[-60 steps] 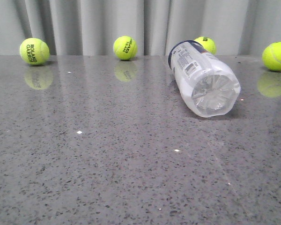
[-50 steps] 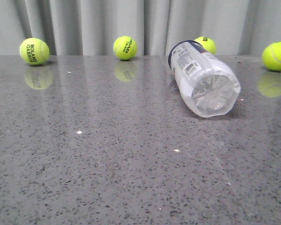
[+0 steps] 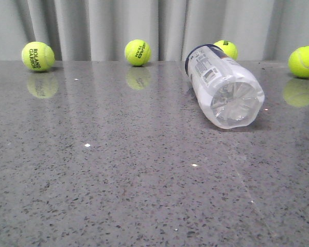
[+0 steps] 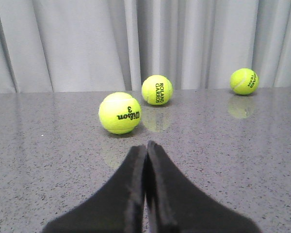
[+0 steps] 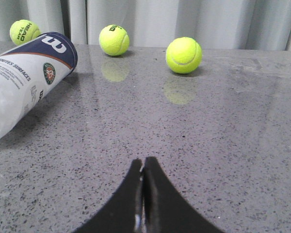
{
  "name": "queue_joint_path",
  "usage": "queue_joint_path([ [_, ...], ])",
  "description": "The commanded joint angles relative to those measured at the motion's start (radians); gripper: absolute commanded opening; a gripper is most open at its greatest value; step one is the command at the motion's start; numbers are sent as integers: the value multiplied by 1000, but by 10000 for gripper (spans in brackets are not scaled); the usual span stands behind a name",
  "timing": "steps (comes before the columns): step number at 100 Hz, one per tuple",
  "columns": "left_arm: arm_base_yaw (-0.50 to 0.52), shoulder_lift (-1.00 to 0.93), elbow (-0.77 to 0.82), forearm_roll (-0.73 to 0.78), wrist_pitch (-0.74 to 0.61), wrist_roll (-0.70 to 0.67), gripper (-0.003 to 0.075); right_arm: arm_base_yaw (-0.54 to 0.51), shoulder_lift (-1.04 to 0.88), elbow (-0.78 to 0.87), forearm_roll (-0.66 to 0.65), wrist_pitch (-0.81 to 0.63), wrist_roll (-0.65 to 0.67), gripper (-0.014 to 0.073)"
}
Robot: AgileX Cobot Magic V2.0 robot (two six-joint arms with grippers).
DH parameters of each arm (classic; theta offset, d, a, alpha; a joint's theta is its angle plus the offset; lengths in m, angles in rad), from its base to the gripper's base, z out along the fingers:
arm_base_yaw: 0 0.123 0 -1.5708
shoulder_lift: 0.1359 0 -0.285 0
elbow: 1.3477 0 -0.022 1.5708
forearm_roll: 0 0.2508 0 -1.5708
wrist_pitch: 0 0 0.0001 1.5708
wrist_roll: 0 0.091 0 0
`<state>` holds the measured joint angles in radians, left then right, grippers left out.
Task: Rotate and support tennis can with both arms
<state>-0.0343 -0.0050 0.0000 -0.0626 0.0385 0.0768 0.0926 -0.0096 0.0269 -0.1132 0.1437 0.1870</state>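
The tennis can (image 3: 221, 85) lies on its side on the grey table, right of centre, its clear bottom end facing the front camera and its navy band toward the curtain. In the right wrist view the tennis can (image 5: 24, 80) shows its navy band, orange stripe and round logo. My right gripper (image 5: 143, 161) is shut and empty, well short of the can and off to its side. In its own wrist view my left gripper (image 4: 146, 144) is shut too, empty, pointing at a yellow ball. Neither gripper appears in the front view.
Yellow tennis balls stand along the curtain: one at the far left (image 3: 37, 56), one at centre (image 3: 137, 52), one behind the can (image 3: 226, 49), one at the far right (image 3: 304, 61). A Wilson ball (image 4: 120, 112) lies close ahead of the left gripper.
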Motion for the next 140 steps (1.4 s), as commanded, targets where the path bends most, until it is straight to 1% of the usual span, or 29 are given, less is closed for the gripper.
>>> queue_joint_path([
  [1,1,-33,44,-3,-79,-10,-20,-6,-30,-17,-4,-78,-12,-9],
  [25,1,-33,44,-3,-79,-10,-20,-6,-30,-17,-4,-79,-12,-9],
  [34,1,-33,44,-3,-79,-10,-20,-6,-30,-22,-4,-144,-7,-9],
  [43,1,-33,44,-3,-79,-10,-20,-5,-27,-61,-4,-144,-7,-9],
  [49,1,-33,44,-3,-79,-10,-20,-5,-17,-108,-4,-85,-7,-13],
  [60,1,-33,44,-3,-79,-10,-20,-5,35,-236,-4,53,-7,-69],
  [69,1,-33,44,-3,-79,-10,-20,-5,108,-347,-4,158,-7,-67],
  [89,1,-33,44,-3,-79,-10,-20,-5,308,-561,-4,304,-7,-67],
  [104,1,-33,44,-3,-79,-10,-20,-5,485,-696,-4,450,-7,-67],
  [115,1,-33,44,-3,-79,-10,-20,-5,592,-773,-4,532,-7,-61],
  [122,1,-33,44,-3,-79,-10,-20,-5,647,-805,-3,562,-7,-29],
  [129,1,-33,44,-3,-79,-10,-20,-5,686,-826,-1,575,-7,41],
  [136,1,-33,44,-3,-79,-10,-20,-5,713,-838,5,582,-7,152],
  [140,1,-33,44,-3,-79,-10,-20,-5,722,-841,13,585,-7,235],
])
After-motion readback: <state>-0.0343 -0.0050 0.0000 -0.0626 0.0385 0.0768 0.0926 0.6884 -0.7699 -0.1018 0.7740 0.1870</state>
